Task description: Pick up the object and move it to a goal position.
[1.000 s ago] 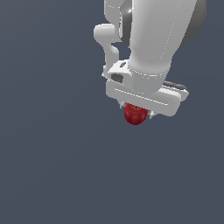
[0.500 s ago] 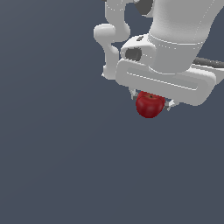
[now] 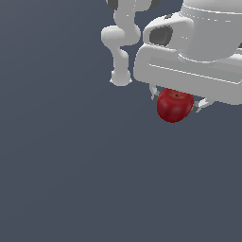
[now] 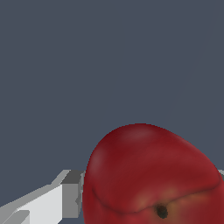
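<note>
One glossy dark-red apple, dimpled with a short stem, sits pinched in the gripper.

- The arm is plain glossy white, built of rounded, tube-like segments with bulbous joints.
- Dark grey to black patches show at the joints near the top edge of the exterior view.
- The hand body is a wide, boxy white block with softened edges and a faint seam line along its side.
- A dark oval recess sits in its upper casing.
- The gripper has short, light grey fingers, flat-sided and angular, with a darker grey inner face.
</note>
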Robot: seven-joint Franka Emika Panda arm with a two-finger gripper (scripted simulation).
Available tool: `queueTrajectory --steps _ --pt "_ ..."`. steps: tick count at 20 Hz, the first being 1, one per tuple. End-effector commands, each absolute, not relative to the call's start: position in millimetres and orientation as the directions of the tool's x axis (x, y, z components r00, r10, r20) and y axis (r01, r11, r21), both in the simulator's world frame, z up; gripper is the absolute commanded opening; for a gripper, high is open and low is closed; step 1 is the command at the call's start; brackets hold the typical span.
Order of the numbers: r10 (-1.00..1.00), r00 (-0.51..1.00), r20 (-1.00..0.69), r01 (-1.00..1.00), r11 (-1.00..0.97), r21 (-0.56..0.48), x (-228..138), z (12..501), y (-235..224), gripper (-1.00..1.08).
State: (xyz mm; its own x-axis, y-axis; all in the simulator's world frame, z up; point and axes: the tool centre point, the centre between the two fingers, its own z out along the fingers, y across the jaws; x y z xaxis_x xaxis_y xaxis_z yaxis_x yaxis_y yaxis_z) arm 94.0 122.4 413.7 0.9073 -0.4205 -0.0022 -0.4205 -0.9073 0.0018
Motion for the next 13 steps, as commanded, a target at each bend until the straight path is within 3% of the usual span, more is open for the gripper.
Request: queueTrajectory --steps 1,13 --pt "-0.421 0.907 0.0 -0.421 -0.907 0.0 95.7 420.7 124.7 -1.0" --pt "-0.421 0.907 0.0 -0.421 -0.907 0.0 98.9 429.0 128.5 -1.0"
